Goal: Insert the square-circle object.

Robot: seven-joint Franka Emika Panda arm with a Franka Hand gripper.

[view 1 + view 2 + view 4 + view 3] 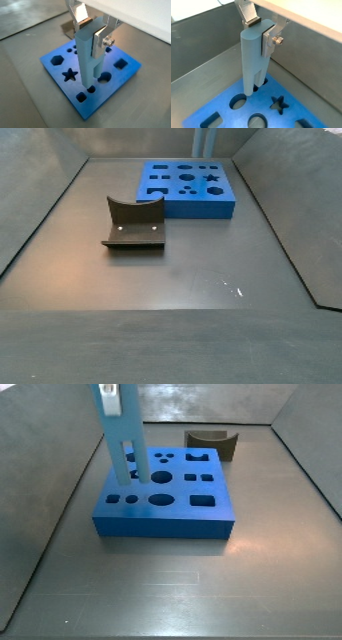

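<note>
A smooth, dull grey metal floor (174, 278) with raised grey side walls carries two things. A wide, flat, darker-blue block (190, 186) pierced with shaped holes, including a star, circles, squares and a hexagon, lies flat on the floor near the far wall in a side view (167, 504). A dark olive-brown curved piece (134, 224) rests on the floor close beside the block, nearer the middle of the floor. The robot's two-finger gripper (93, 31) is above the block, not on the floor.
</note>
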